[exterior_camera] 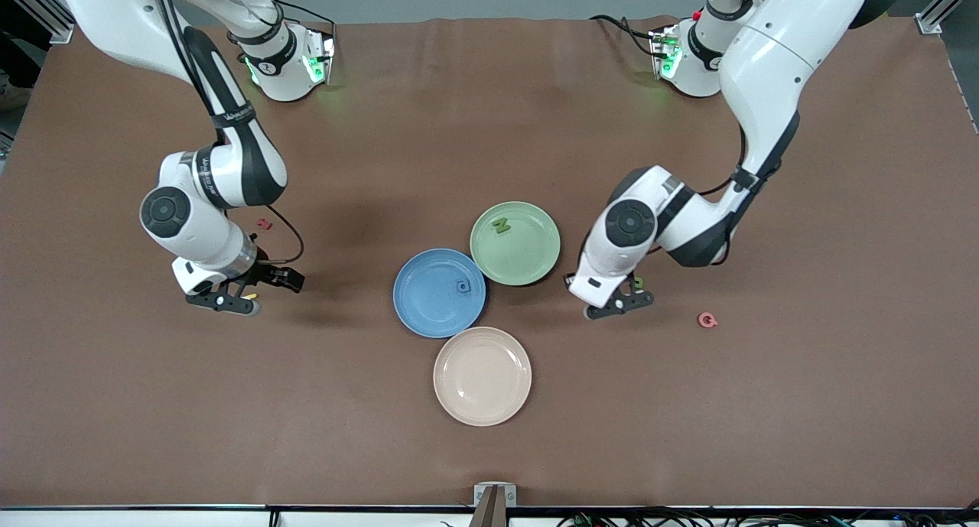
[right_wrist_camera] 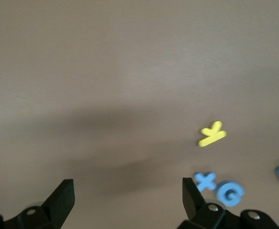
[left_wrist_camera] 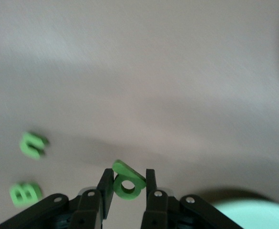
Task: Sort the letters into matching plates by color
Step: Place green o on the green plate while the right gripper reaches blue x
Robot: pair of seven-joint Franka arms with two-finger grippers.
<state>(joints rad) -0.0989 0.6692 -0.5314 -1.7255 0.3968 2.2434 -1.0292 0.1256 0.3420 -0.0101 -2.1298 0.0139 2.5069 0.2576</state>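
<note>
I see the left gripper (left_wrist_camera: pixel 126 186) clenched on a green letter (left_wrist_camera: pixel 128 181), just beside the green plate (exterior_camera: pixel 535 263). Right gripper (right_wrist_camera: pixel 125 193) hangs released, well apart from that plate, toward the right arm's end.

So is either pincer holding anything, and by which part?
The left pincer grips a green letter by its side edges, above the table. The right pincer is open and holds nothing.

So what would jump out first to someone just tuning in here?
Three plates cluster mid-table: a green plate holding a green letter, a blue plate holding a blue letter, and a cream plate nearest the camera. Beside the green plate, the left claw pinches another green letter.
</note>
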